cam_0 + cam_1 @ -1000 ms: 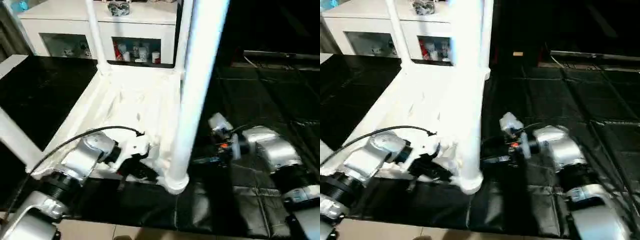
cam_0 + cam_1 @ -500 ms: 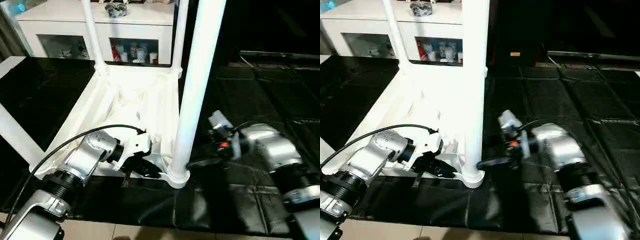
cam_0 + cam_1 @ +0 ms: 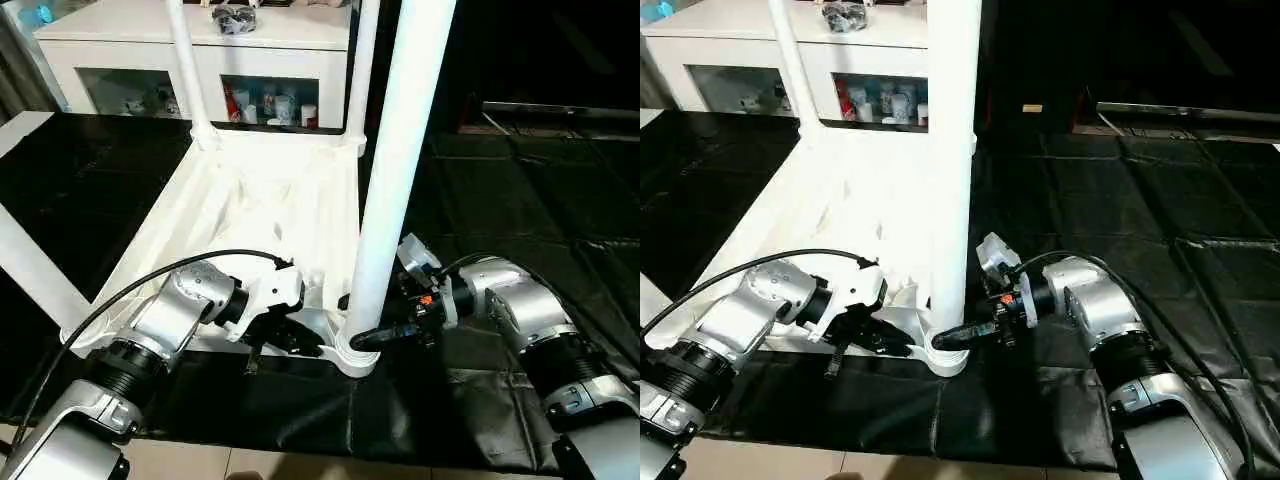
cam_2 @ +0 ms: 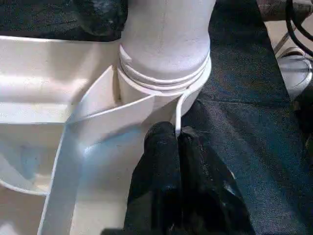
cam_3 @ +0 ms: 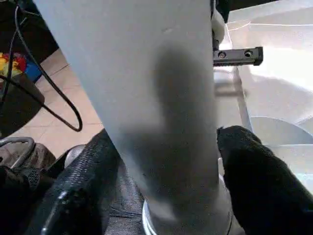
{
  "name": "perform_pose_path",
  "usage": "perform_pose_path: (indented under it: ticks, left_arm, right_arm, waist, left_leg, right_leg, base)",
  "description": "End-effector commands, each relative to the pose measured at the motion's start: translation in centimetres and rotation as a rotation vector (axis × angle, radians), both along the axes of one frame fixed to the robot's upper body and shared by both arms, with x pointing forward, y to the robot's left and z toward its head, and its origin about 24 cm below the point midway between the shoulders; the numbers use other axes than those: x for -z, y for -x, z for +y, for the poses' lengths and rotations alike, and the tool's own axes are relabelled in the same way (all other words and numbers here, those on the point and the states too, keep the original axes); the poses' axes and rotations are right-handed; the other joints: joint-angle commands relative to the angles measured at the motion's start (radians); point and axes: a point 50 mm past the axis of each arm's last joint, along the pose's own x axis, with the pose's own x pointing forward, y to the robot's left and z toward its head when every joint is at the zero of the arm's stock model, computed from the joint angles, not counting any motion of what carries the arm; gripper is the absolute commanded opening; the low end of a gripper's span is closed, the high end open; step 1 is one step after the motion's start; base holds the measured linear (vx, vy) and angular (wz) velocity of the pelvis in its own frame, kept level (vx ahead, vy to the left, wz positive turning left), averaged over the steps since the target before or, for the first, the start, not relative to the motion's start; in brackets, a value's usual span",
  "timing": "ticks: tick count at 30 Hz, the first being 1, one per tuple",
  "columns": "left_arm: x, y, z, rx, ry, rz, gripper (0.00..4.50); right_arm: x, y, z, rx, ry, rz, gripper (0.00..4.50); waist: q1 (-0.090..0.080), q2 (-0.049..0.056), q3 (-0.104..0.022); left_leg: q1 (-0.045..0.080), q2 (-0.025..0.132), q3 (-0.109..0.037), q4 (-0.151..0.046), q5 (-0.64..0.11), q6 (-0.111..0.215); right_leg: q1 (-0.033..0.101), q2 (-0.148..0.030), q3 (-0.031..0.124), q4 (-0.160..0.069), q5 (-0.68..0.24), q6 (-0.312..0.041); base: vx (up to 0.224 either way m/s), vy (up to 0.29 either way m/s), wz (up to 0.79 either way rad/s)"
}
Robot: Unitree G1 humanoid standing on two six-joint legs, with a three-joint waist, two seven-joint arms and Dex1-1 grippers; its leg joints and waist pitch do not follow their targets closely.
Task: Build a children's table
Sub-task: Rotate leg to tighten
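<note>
The children's table lies upside down on the black mat, its ribbed top (image 3: 250, 200) facing up, with legs standing in the corner sockets. The near right leg (image 3: 395, 180) rises from its round socket (image 3: 355, 358). My left gripper (image 4: 176, 134) is shut on a thin white rib of the top, right beside that socket. My right gripper (image 3: 945, 335) comes in from the right at the base of that leg. Its two black fingers (image 5: 83, 186) press against opposite sides of the tube. Two more legs stand at the far left (image 3: 188, 70) and far right (image 3: 362, 70), and another (image 3: 30, 270) at the near left.
A white cabinet (image 3: 200, 60) with glass doors stands just behind the table. The black padded mat (image 3: 520, 200) spreads wide to the right. A black cable (image 3: 130, 290) arcs over my left wrist. Light floor (image 3: 250, 465) shows along the near edge of the mat.
My right gripper has moved left from beside the leg onto its base, and its fingers now sit on both sides of it. The left gripper has kept its grip.
</note>
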Motion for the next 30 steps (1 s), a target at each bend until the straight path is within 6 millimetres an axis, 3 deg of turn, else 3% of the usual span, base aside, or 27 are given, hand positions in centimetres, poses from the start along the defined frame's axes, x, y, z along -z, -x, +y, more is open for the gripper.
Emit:
perform_pose_path:
  ticks: [1,8,11,14,19,22,23,25,27,30]
  left_arm:
    - [-0.1,-0.3,0.2,-0.012,-0.021,-0.008,0.0]
    - [0.0,-0.2,0.3,-0.026,-0.024,-0.004,0.0]
    - [0.1,-0.4,0.1,-0.074,-0.009,0.007,0.0]
    - [0.0,-0.8,-0.2,-0.13,0.007,0.004,0.0]
    - [-0.1,-2.0,-1.9,-0.28,0.051,-0.033,0.0]
    - [-0.2,-2.8,-3.4,-0.38,0.094,-0.043,0.0]
    - [-0.3,-3.4,-4.6,-0.461,0.121,-0.051,0.0]
    - [-0.4,-3.9,-5.5,-0.523,0.145,-0.06,0.0]
    - [-0.6,-4.2,-6.2,-0.561,0.162,-0.068,0.0]
    - [-0.9,-4.4,-7.0,-0.58,0.186,-0.075,0.0]
  right_arm:
    - [-0.3,0.1,0.2,-0.019,-0.017,0.0,2.8]
    - [0.1,0.7,0.5,-0.046,-0.024,0.034,2.33]
    - [0.7,0.5,1.1,0.04,-0.022,0.016,2.27]
    - [1.3,-0.1,1.7,0.151,-0.012,-0.012,2.17]
    - [2.5,-1.3,3.6,0.422,-0.005,-0.048,2.06]
    - [2.9,-1.7,5.1,0.544,-0.013,-0.021,2.0]
    - [3.2,-2.0,6.2,0.639,-0.01,0.012,2.0]
    - [3.4,-2.4,7.0,0.718,0.006,0.02,1.99]
    - [3.5,-2.7,7.6,0.77,0.028,0.006,1.99]
    - [3.4,-2.8,8.3,0.795,0.039,-0.018,1.99]
  waist:
    - [-0.006,-0.007,-0.065]
    - [-0.005,-0.008,-0.067]
    - [-0.005,-0.007,-0.067]
    - [-0.01,-0.007,-0.063]
    - [-0.046,-0.006,-0.055]
    - [-0.062,-0.006,-0.053]
    - [-0.07,-0.001,-0.054]
    - [-0.084,-0.003,-0.054]
    - [-0.092,0.004,-0.057]
    - [-0.104,0.014,-0.058]
  left_leg:
    - [-0.008,-0.011,0.027,-0.071,-0.218,0.04]
    - [-0.009,-0.011,0.028,-0.07,-0.201,0.042]
    - [-0.009,-0.011,0.028,-0.07,-0.195,0.041]
    - [-0.009,-0.014,0.027,-0.074,-0.219,0.026]
    - [-0.008,-0.025,0.021,-0.076,-0.277,0.005]
    - [-0.018,-0.032,0.02,-0.075,-0.276,0.008]
    - [-0.01,-0.037,0.017,-0.072,-0.294,0.005]
    - [-0.014,-0.04,0.016,-0.071,-0.309,0.012]
    - [-0.018,-0.035,0.01,-0.078,-0.318,0.02]
    - [-0.014,-0.026,0.005,-0.086,-0.357,0.037]
  right_leg:
    - [0.069,-0.026,0.026,-0.076,-0.34,-0.189]
    - [0.07,-0.026,0.027,-0.072,-0.31,-0.196]
    - [0.07,-0.026,0.027,-0.07,-0.295,-0.2]
    - [0.069,-0.027,0.026,-0.077,-0.352,-0.182]
    - [0.064,-0.028,0.015,-0.104,-0.553,-0.091]
    - [0.069,-0.025,0.009,-0.111,-0.593,-0.059]
    - [0.061,-0.025,0.0,-0.122,-0.633,-0.044]
    - [0.064,-0.022,-0.009,-0.129,-0.644,-0.034]
    - [0.071,-0.024,-0.015,-0.128,-0.604,-0.043]
    - [0.075,-0.027,-0.022,-0.129,-0.517,-0.086]
  base:
    - [0.0,0.0,0.0]
    - [0.0,0.0,0.0]
    - [0.0,0.0,0.0]
    - [0.0,0.0,0.0]
    - [-0.011,0.001,-0.02]
    - [0.0,0.0,0.0]
    - [0.0,0.0,0.0]
    - [0.0,0.0,0.0]
    - [0.0,0.0,0.0]
    - [0.0,0.0,0.0]
